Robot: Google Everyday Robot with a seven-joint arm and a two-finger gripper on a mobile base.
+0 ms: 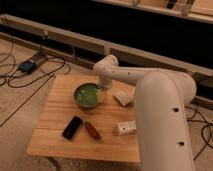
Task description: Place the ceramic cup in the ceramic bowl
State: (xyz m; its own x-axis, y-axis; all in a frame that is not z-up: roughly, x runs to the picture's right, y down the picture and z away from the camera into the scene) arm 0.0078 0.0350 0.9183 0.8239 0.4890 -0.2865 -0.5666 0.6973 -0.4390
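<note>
The ceramic bowl point(87, 95), green and glossy, stands on the far middle of the wooden table point(55, 117). My white arm reaches over the table from the right. The gripper point(105, 87) hangs down at the bowl's right rim, just above the table. I cannot make out the ceramic cup as a separate thing; it is either hidden by the gripper or out of view.
A flat whitish block point(122, 97) lies right of the bowl. A white labelled bottle point(126, 127) lies near the front right. A black flat object point(72, 127) and a reddish-brown one point(92, 131) lie in front of the bowl. Cables and a box point(27, 65) are on the floor to the left.
</note>
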